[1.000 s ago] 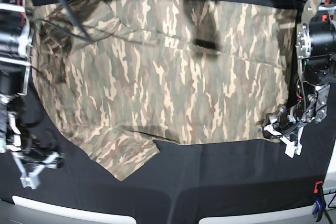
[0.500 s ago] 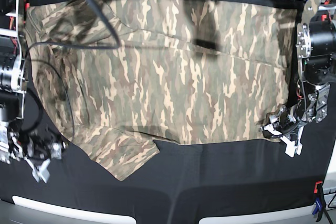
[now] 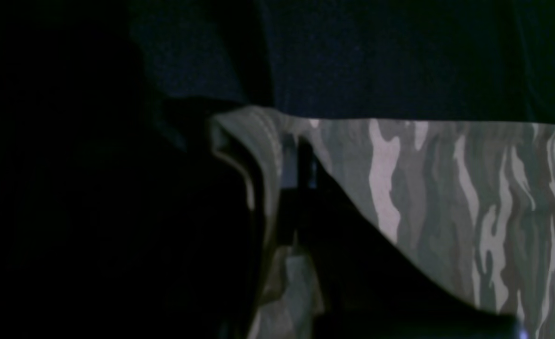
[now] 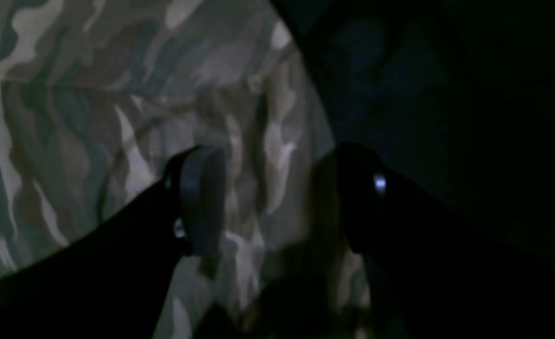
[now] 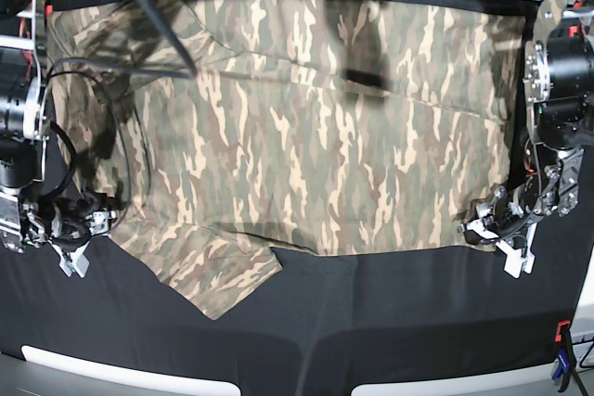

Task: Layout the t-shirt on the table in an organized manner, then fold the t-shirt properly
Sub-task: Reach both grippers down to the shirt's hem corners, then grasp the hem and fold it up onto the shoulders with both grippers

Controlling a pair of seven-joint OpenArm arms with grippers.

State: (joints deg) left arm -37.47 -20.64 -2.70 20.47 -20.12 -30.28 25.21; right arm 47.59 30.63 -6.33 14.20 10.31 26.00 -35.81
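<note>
You see the shirt (image 5: 306, 127) spread flat across the far half of the table (image 5: 371, 322). Your left gripper (image 5: 497, 229) is clamped on the hem corner near the right edge. Your right gripper (image 4: 277, 202) stands agape over the shoulder edge at the left edge.

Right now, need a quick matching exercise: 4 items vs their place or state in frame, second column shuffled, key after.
Items:
1. left gripper
2. right gripper
3. t-shirt
4. blue clamp

Places or states:
A. spread flat over the far half of the table
B. open, at the shoulder edge
C. near corner of the table, base view's right
D. shut on the hem corner

Pairs: 1-D, 2-B, 3-A, 4-C
</note>
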